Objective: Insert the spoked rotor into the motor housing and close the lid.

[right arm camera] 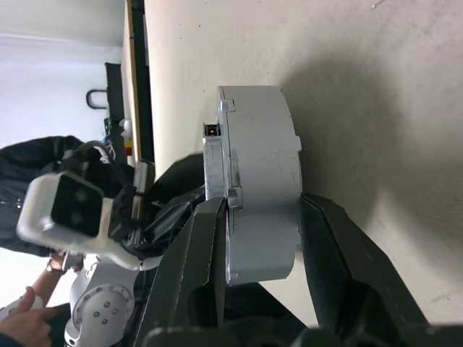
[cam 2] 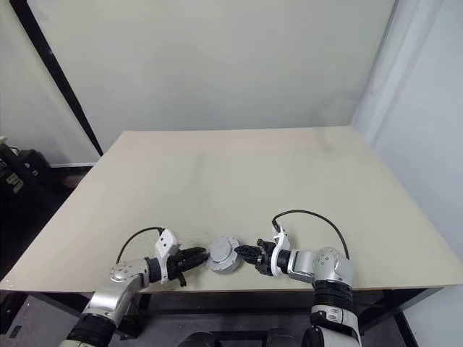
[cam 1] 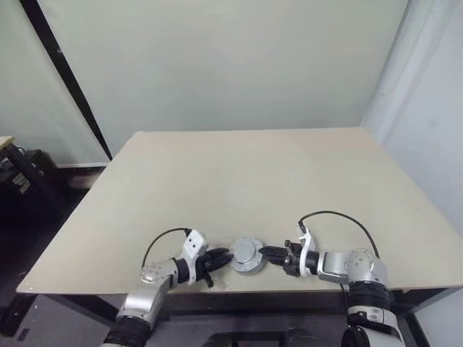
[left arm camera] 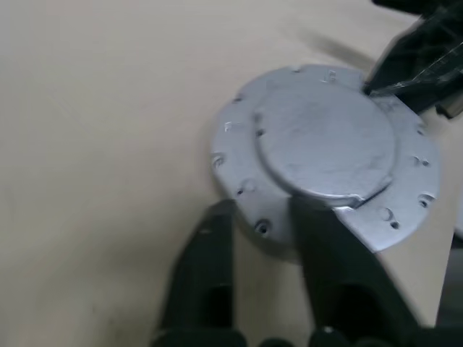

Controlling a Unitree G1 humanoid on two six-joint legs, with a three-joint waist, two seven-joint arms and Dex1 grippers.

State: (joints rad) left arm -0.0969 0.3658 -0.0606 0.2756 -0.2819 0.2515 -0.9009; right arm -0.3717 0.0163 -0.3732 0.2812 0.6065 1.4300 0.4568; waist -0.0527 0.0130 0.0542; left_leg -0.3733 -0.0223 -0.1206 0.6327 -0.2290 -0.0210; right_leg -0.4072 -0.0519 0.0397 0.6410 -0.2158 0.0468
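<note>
The motor housing (cam 1: 247,255) lies flat near the table's front edge, a round silver casing with its lid (left arm camera: 325,137) on top as a raised plain grey disc. My right gripper (cam 1: 265,253) is shut on it from the right, one finger (right arm camera: 206,246) over the lid side and the other under the base. My left gripper (cam 1: 223,256) is open at the housing's left rim, its two black fingers (left arm camera: 210,253) slightly apart and holding nothing. The right gripper's tip (left arm camera: 405,58) shows at the far rim in the left wrist view. The spoked rotor is hidden.
The tan table (cam 1: 253,181) stretches away behind the housing, and its front edge (cam 1: 217,290) runs just below both grippers. Black cases (cam 1: 22,177) stand on the floor at the left. A person's hand (right arm camera: 22,311) appears beyond the table edge in the right wrist view.
</note>
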